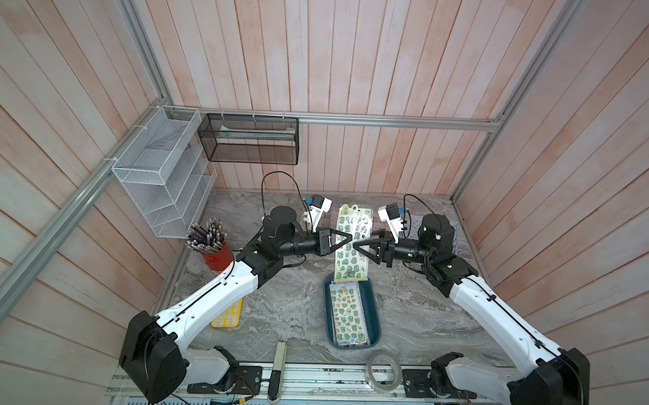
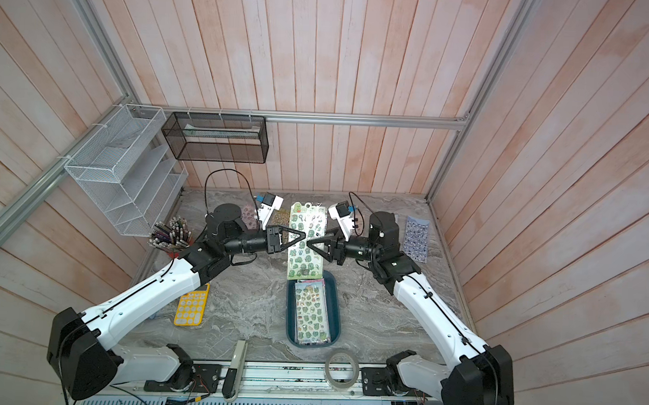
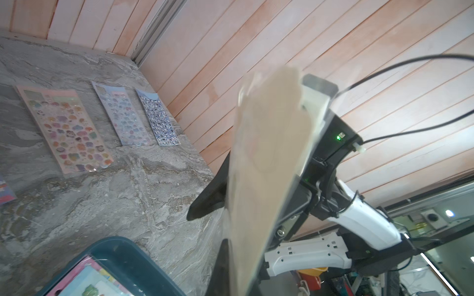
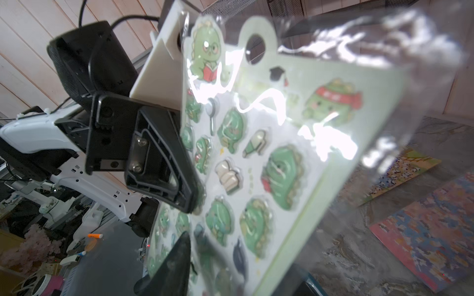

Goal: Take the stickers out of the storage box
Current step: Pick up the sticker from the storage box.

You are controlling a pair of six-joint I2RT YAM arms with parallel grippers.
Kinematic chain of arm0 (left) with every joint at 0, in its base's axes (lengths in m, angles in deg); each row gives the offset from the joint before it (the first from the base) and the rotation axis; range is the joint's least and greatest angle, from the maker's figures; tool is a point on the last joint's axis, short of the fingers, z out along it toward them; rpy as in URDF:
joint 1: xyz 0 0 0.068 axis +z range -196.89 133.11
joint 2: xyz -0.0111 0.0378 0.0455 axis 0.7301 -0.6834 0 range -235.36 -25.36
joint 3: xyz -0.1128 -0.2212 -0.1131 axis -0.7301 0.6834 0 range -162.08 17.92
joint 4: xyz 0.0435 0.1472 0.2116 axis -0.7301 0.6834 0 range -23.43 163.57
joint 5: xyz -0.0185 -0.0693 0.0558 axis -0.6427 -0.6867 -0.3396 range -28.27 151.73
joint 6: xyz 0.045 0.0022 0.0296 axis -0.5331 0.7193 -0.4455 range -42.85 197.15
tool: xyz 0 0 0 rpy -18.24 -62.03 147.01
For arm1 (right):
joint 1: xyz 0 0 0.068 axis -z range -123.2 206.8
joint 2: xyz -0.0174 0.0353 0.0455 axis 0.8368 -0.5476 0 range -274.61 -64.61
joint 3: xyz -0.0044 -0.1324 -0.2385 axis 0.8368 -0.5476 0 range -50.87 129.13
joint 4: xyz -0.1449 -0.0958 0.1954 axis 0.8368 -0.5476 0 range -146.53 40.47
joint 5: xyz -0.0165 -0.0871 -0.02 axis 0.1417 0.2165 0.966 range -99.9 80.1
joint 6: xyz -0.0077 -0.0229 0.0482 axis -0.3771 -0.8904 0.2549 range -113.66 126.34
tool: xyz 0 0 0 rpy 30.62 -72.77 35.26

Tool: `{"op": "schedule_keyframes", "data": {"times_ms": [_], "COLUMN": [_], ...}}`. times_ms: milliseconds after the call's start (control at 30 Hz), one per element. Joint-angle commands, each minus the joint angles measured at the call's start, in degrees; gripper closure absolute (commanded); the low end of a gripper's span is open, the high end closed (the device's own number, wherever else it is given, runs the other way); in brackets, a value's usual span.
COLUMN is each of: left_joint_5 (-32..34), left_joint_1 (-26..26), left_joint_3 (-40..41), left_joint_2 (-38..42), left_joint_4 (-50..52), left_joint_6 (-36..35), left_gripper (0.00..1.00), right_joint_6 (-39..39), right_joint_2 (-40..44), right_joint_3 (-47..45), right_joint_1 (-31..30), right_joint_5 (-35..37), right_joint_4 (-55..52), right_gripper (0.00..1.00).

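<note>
Mid-frame in both top views, the left claw [image 1: 350,238] was pressed together on a green sticker sheet [image 1: 346,266]. The sheet was held clear of the counter [image 1: 284,310], just above the storage box [image 1: 373,314] in frame. The right claw [image 1: 356,246] met the sheet too, but whether it pinched could not be told. More stickers [image 1: 346,319] lay in the box.

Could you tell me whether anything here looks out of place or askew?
Only the green sheet: it hangs in the air by the box's far end, pinched by the shut left gripper. A tape roll also straddles the table's front edge. Nothing looks spilled or damaged.
</note>
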Motion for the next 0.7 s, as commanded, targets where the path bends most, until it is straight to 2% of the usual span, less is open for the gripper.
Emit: {"op": "schedule_keyframes", "data": {"times_ms": [0, 100, 233, 267, 300, 400, 433, 533, 600, 667], "left_joint_5": [1.09, 2.6, 4.13, 4.5, 5.05, 9.75, 12.44, 19.09, 21.45, 22.77], "left_joint_1": [-0.28, -0.34, -0.3, -0.32, -0.28, -0.33, -0.27, -0.22, -0.04, -0.04], "left_joint_3": [2.5, 3.12, 3.47, 3.51, 3.52, 4.26, 4.76, 5.76, 6.13, 6.6], "left_joint_2": [1.25, 1.71, 2.0, 2.04, 2.24, 4.02, 5.17, 8.18, 9.61, 10.37], "left_joint_4": [-9.38, -9.74, -9.35, -9.01, -8.45, -5.27, -3.83, 0.2, 1.99, 3.58], "left_joint_6": [4.97, 5.21, 4.99, 4.88, 4.65, 3.19, 2.66, 0.6, -0.68, -1.55], "left_gripper": [1.0, 1.0, 1.0, 0.96, 0.84, 0.3, 0.22, 0.1, 0.05, 0.04], "right_joint_6": [6.57, 8.35, 8.36, 7.88, 6.79, 1.73, -0.07, -4.69, -6.6, -7.72], "right_joint_2": [0.88, 1.19, 1.19, 1.11, 0.87, -0.45, -1.01, -2.47, -2.76, -2.83], "right_joint_3": [-2.52, -3.25, -2.56, -1.99, -0.91, 3.75, 5.36, 9.14, 10.21, 10.57], "right_joint_1": [-0.14, -0.14, -0.11, -0.11, -0.11, -0.09, -0.11, -0.08, -0.05, -0.01], "right_joint_5": [1.9, 3.13, 4.4, 4.92, 5.92, 10.36, 12.71, 20.72, 25.96, 30.71], "right_joint_4": [7.14, 8.49, 6.38, 4.85, 1.91, -9.59, -13.91, -25.65, -30.84, -34.64], "right_gripper": [0.57, 0.65, 0.93, 0.98, 1.0, 1.0, 1.0, 1.0, 1.0, 1.0]}}
